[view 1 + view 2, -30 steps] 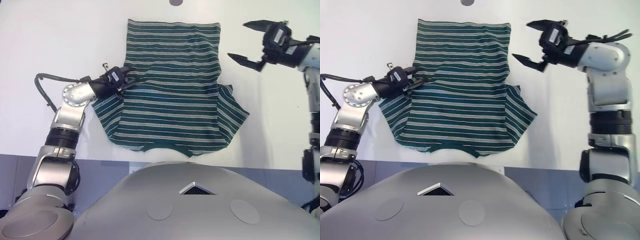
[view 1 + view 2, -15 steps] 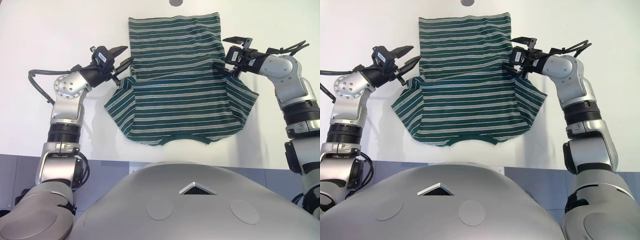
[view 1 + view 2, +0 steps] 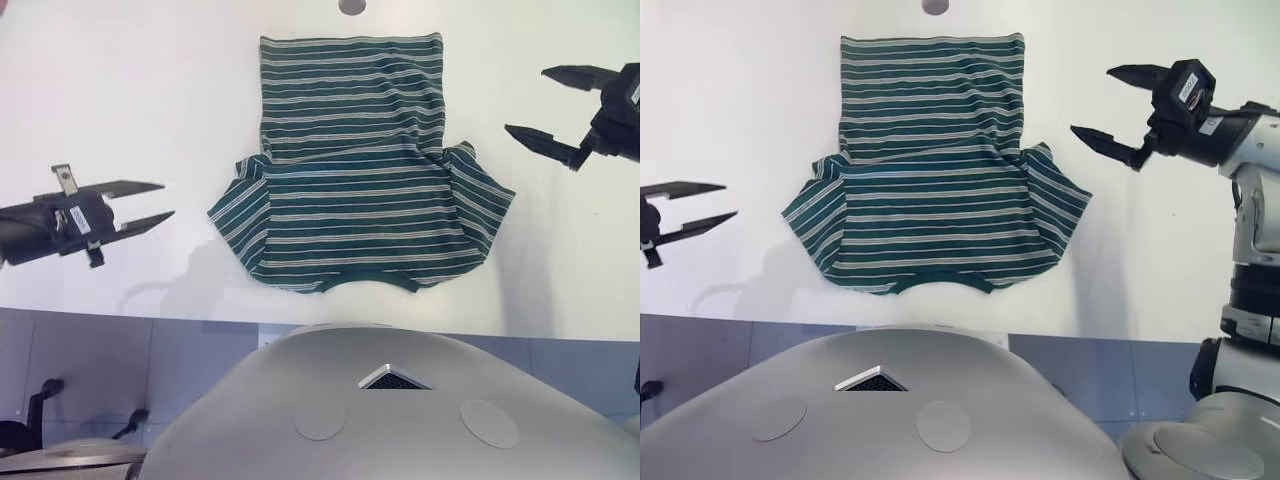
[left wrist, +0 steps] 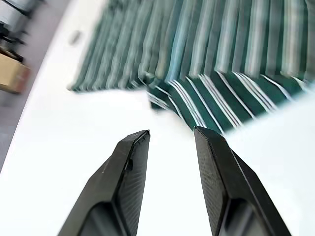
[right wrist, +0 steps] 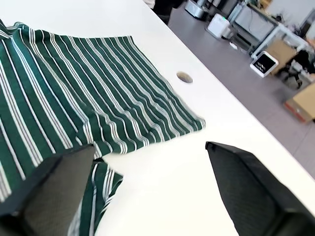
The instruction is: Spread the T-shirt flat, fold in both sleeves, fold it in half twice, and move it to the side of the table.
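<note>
A dark green T-shirt [image 3: 355, 170] with white stripes lies on the white table [image 3: 130, 90], collar toward me and hem at the far side. Both sleeves stick out at the sides, slightly bunched where they meet the body. My left gripper [image 3: 150, 203] hangs open over bare table to the left of the left sleeve, holding nothing; its fingers [image 4: 130, 152] point toward the sleeve [image 4: 216, 101]. My right gripper [image 3: 1105, 105] is open and empty, raised to the right of the shirt beside the right sleeve [image 5: 96, 189].
A small round grey cap [image 3: 351, 5] sits in the table just beyond the shirt's hem. The table's near edge [image 3: 120, 312] runs below the shirt. Bare table lies on both sides of the shirt.
Both grippers have pulled outward, away from the shirt. The shirt lies a little more creased across its middle, with both sleeves spread.
</note>
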`<state>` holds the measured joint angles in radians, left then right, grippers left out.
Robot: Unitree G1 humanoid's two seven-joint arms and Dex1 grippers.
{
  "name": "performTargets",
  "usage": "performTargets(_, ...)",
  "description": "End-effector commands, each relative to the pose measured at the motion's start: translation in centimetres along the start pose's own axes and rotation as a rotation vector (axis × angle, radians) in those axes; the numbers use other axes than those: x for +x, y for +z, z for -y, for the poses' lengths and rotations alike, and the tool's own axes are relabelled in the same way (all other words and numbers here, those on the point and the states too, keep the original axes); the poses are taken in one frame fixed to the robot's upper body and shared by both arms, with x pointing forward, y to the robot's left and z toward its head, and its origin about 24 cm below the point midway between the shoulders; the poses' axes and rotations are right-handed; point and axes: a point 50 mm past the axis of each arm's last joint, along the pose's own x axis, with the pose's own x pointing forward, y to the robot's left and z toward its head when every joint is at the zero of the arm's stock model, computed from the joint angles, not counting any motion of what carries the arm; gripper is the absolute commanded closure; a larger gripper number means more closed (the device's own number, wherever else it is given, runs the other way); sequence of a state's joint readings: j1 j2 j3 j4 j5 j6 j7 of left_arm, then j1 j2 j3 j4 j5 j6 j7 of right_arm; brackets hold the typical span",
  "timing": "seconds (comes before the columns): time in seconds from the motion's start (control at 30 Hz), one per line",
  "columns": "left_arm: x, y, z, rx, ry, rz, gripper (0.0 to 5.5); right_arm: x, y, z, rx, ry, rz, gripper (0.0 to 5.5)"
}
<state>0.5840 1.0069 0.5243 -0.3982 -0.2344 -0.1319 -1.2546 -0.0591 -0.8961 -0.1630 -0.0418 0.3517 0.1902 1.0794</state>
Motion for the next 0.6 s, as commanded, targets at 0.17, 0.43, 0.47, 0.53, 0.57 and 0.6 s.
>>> performTargets(0.17, 5.3, -1.4, 1.0, 0.242, 0.068, -0.109, 2.42, 0.7, 0.4, -1.0, 0.023, 0.029, -0.014, 1.29)
performTargets(0.43, 6.0, -3.1, 1.4, 0.3, 0.036, -0.152, 1.02, 1.4, -0.3, -1.5, 0.028, 0.041, -0.017, 1.29)
performTargets(0.47, 6.1, -3.2, 1.6, 0.298, 0.022, -0.145, 1.02, 1.5, -0.4, -1.5, 0.029, 0.04, -0.017, 1.29)
performTargets(0.53, 6.4, -3.1, 2.0, 0.305, -0.008, -0.133, 1.02, 1.5, -0.6, -1.6, 0.03, 0.043, -0.017, 1.29)
performTargets(0.57, 6.5, -3.1, 2.1, 0.306, -0.019, -0.127, 1.23, 1.6, -0.7, -1.7, 0.031, 0.046, -0.017, 1.29)
performTargets(0.6, 6.6, -3.0, 2.2, 0.309, -0.024, -0.118, 1.37, 1.7, -0.8, -1.8, 0.032, 0.051, -0.018, 1.29)
